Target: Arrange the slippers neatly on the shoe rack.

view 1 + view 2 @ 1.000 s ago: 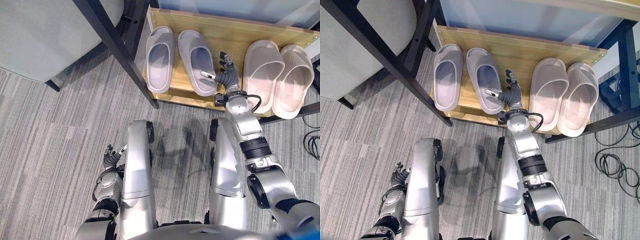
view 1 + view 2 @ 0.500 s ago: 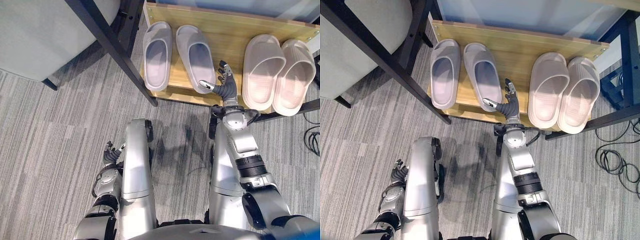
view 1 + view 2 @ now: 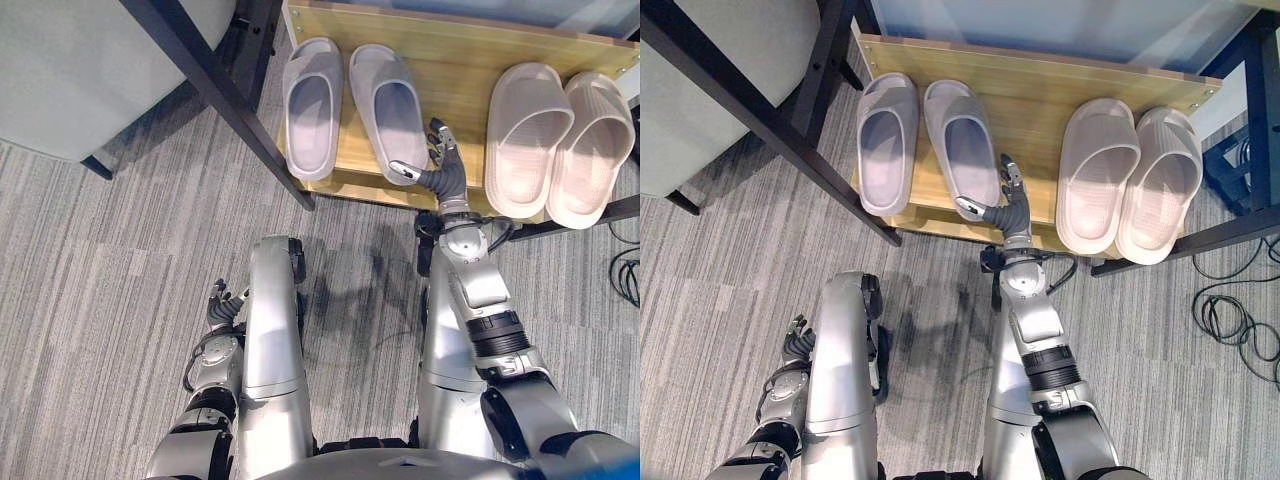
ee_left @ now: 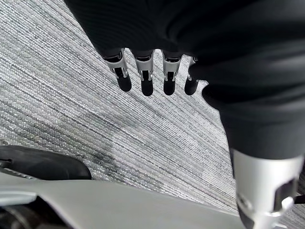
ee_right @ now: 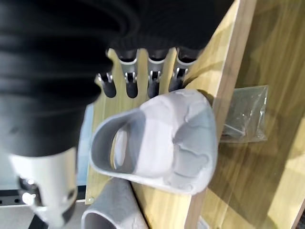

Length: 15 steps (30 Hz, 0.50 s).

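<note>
Two grey slippers (image 3: 352, 110) lie side by side on the wooden shoe rack (image 3: 460, 45), toes pointing in, heels near its front edge. A beige pair (image 3: 556, 140) sits well to their right. The right robot hand (image 3: 440, 172) hovers just beside the inner grey slipper's heel, fingers extended, holding nothing. The left robot hand (image 3: 222, 303) hangs low over the grey carpet (image 3: 110, 260), fingers relaxed, holding nothing.

My rack (image 3: 460, 60) is light wood with a black frame (image 3: 215, 90). One pair of slippers (image 3: 350, 110) is pale grey, the other pair (image 3: 555, 140) beige with fine ribbing. The carpet (image 3: 100, 270) is grey, streaked.
</note>
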Available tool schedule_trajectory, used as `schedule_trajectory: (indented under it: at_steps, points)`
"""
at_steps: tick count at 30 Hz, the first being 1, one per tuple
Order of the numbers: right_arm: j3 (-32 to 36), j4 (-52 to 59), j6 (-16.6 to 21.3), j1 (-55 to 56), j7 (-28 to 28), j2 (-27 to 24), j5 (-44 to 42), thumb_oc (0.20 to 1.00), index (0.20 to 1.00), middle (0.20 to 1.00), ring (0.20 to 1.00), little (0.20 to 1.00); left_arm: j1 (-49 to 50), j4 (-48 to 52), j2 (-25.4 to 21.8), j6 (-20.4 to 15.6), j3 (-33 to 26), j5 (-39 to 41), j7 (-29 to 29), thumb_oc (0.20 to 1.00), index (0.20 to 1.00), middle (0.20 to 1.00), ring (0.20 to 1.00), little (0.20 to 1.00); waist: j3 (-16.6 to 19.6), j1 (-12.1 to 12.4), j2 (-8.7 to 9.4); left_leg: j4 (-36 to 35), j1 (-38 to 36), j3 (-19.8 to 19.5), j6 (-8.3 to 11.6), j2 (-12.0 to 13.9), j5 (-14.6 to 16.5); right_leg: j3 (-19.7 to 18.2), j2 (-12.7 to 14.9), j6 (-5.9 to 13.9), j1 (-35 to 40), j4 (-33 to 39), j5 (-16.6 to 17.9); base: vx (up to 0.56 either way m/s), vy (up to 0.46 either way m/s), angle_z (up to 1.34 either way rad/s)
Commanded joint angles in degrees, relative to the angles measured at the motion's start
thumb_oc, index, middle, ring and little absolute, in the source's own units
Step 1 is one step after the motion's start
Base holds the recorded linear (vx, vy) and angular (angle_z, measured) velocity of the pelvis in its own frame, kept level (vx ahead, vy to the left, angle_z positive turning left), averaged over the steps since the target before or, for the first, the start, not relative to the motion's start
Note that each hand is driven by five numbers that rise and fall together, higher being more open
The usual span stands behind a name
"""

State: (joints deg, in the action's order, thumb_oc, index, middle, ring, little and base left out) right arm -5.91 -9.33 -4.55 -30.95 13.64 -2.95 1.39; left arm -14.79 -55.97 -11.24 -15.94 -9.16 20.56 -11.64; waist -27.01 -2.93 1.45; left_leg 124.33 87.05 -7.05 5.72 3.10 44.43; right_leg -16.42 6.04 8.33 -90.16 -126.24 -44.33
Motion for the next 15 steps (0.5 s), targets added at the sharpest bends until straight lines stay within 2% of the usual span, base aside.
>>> schedule_trajectory:
  at_steps: [1, 15]
  points:
    - [-5.80, 7.22, 2.10, 0.66, -2.20, 1.85, 0.63, 1.000, 1.000, 1.000, 1.000, 1.000, -0.66, -2.92, 4.68, -2.86, 3.14, -2.03, -1.03, 1.000, 1.000, 1.000, 1.000, 1.000, 0.81, 1.80, 0.09, 2.43, 2.91, 0.96, -6.78, -1.13, 1.64, -2.31, -0.11, -8.15, 2.33, 0.74, 10.67, 0.00, 0.000, 0.00]
    - [-9.10, 8.29, 2.24, 0.06, -2.79, 4.46, 1.85, 1.000, 1.000, 1.000, 1.000, 1.000, -1.71, -4.15, 4.93, -3.39, 3.66, -2.72, -0.77, 1.000, 1.000, 1.000, 1.000, 1.000, 0.57, 1.85, 0.01, 2.60, 2.91, 1.09, -7.00, -1.10, 1.91, -2.40, -0.23, -8.16, 2.25, 0.61, 10.64, 0.00, 0.000, 0.00]
